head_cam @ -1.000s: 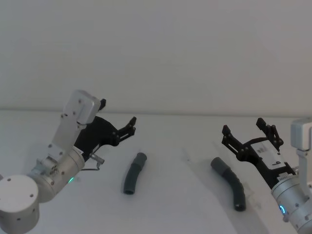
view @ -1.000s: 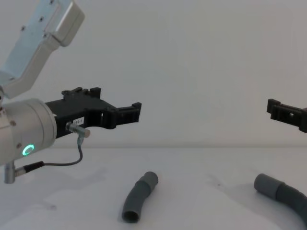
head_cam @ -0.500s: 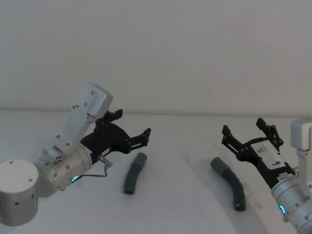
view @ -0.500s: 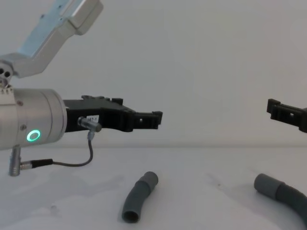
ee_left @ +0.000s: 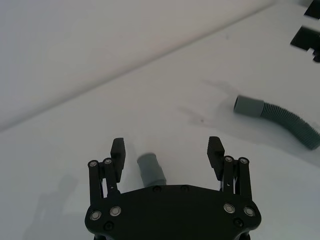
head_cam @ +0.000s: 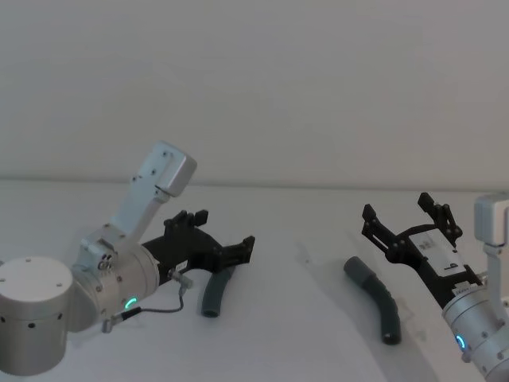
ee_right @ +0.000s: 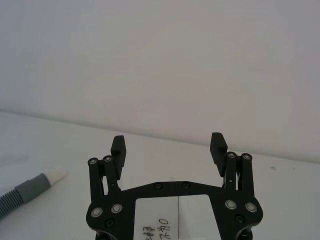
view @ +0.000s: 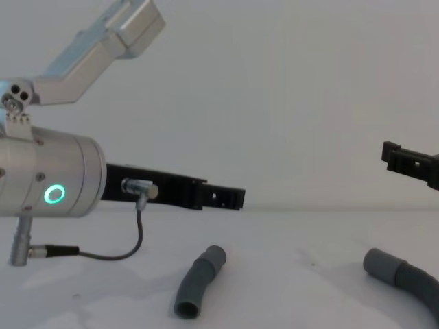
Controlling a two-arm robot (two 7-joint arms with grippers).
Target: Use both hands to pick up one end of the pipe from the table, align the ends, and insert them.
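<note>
My left gripper, fingers apart, has dropped over the short pipe lying on the counter, ready for a grasp, while my right gripper, fingers likewise apart, hovers behind the long pipe.

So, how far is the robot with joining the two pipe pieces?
Nothing is done yet: the short piece and the longer piece lie apart on the table, ungrasped. In hand: the left gripper, open, hovers over the short piece; the right gripper, open, hangs raised near the longer piece. Remaining: grasping both, lifting, aligning and inserting them.
</note>
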